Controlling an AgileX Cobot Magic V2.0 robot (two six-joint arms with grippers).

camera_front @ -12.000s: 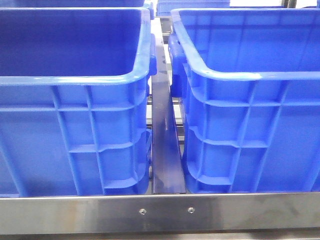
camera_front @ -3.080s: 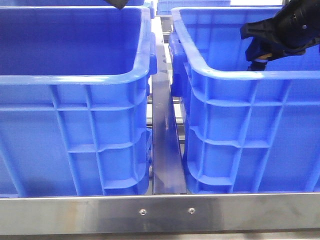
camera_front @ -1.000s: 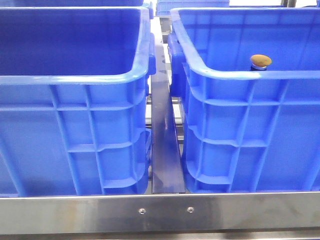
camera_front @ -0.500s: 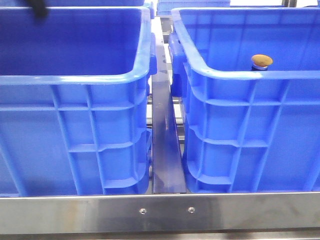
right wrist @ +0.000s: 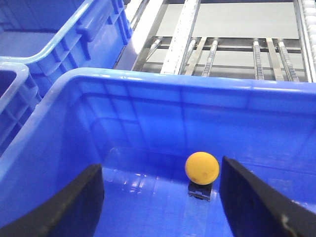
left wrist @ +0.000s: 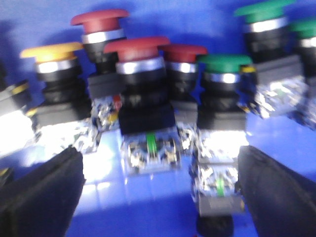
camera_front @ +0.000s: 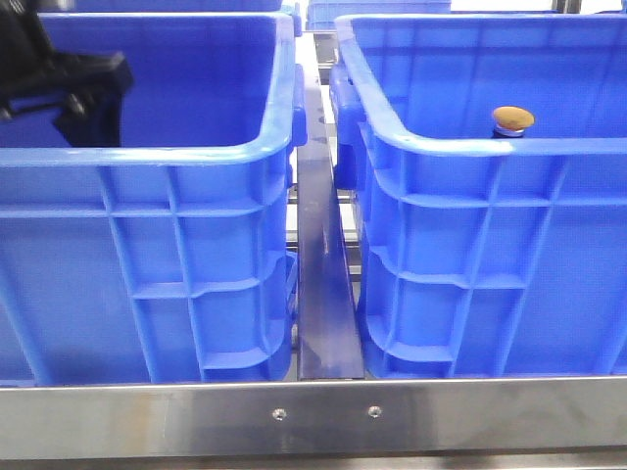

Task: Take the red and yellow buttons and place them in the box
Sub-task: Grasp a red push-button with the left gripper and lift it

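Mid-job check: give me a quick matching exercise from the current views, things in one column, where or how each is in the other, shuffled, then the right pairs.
Things:
1. yellow button
2. left gripper
3. right gripper
4. red buttons

Places or states:
A. clustered with green and yellow ones on a blue floor
B. standing alone inside the right crate
C. open, above a lone button
D. reaching into the left crate

Pairs: 1-B, 2-D, 3-C, 4-A
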